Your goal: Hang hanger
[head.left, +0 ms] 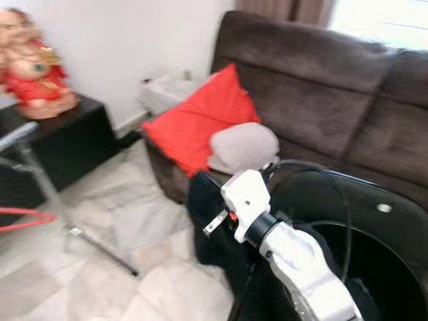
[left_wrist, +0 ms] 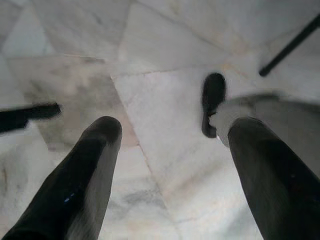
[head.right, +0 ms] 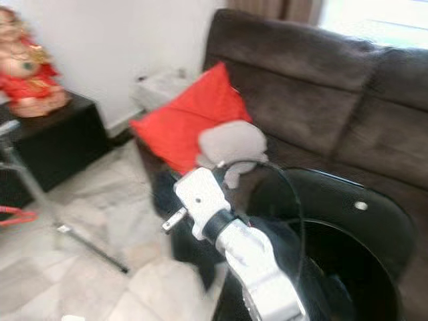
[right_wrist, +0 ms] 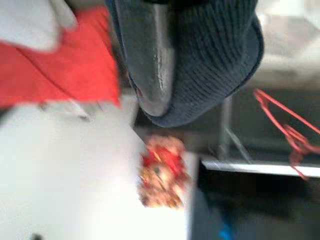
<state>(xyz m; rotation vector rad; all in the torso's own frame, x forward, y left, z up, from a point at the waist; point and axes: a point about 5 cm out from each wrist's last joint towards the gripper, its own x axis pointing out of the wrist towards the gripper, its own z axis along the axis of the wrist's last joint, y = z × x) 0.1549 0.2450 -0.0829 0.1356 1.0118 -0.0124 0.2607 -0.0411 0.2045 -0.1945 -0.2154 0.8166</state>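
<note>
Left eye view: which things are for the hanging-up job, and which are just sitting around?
For the job:
red hanger
metal clothes rack
dark knitted garment at the right gripper
left gripper, open over the floor

Just sitting around:
red cushion
grey cushion
brown sofa
red and gold statue
black cabinet

Both head views look forward and down from standing height, blurred, sharing the brown sofa [head.left: 348, 100], red cushion [head.left: 194, 124], black cabinet [head.left: 63, 144] and marble floor [head.left: 100, 267]. The left wrist view faces straight down at the floor, well above it. The right wrist view looks sideways past dark knit fabric [right_wrist: 210, 55] toward a red figurine [right_wrist: 162, 172] on the cabinet.
</note>
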